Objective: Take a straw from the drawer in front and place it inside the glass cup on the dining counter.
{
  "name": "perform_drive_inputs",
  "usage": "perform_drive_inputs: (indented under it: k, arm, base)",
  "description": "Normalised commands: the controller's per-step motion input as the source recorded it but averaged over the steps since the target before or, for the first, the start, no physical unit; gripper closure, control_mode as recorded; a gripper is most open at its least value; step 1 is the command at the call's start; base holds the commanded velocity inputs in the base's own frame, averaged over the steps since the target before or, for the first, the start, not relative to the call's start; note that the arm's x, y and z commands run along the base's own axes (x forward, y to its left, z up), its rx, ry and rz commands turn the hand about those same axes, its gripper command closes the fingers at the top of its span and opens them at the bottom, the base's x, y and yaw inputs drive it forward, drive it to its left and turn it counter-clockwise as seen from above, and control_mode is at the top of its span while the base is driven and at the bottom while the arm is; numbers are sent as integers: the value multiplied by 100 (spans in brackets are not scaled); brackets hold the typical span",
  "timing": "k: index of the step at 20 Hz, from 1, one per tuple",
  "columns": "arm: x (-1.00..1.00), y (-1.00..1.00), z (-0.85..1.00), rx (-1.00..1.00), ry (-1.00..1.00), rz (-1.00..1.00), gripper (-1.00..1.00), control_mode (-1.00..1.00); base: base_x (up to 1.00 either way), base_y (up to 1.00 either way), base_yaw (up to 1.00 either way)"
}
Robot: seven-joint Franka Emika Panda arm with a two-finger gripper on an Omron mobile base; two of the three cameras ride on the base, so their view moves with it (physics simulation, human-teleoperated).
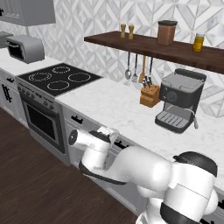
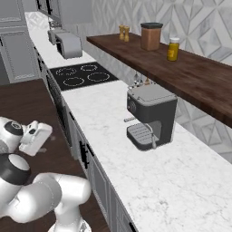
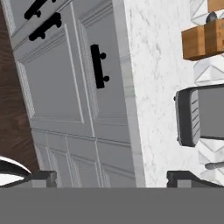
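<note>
The drawer (image 3: pixel 105 100) is a light grey panel just under the marble worktop's edge, and it is closed. Its black bar handle (image 3: pixel 99 65) lies a little ahead of my gripper (image 3: pixel 113 179) and above centre in the hand view. The gripper is open, its two dark fingertips (image 3: pixel 41 178) set wide apart with nothing between them. From the base views the hand (image 1: pixel 108 133) hovers in front of the cabinet fronts, short of the handle, and the gripper (image 2: pixel 44 133) points at the cabinets. The straw is hidden. The glass cup and the dining counter are out of view.
A coffee machine (image 1: pixel 179 100) and a wooden knife block (image 1: pixel 149 95) stand on the marble worktop (image 1: pixel 113 105). The stove (image 1: pixel 59 78) and a toaster (image 1: pixel 25 48) are to the left. A dark wooden shelf (image 1: pixel 175 50) carries jars. Brown wood floor (image 1: pixel 30 175) lies behind the arm.
</note>
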Motion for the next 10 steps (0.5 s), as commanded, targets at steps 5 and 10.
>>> perform_drive_inputs:
  k: [5, 10]
  arm:
    - [11, -5, -60, -28, -17, 0, -100, -100]
    - [6, -9, -45, -28, -17, 0, -100, -100]
  base:
    - [0, 0, 0]
    - [0, 0, 0]
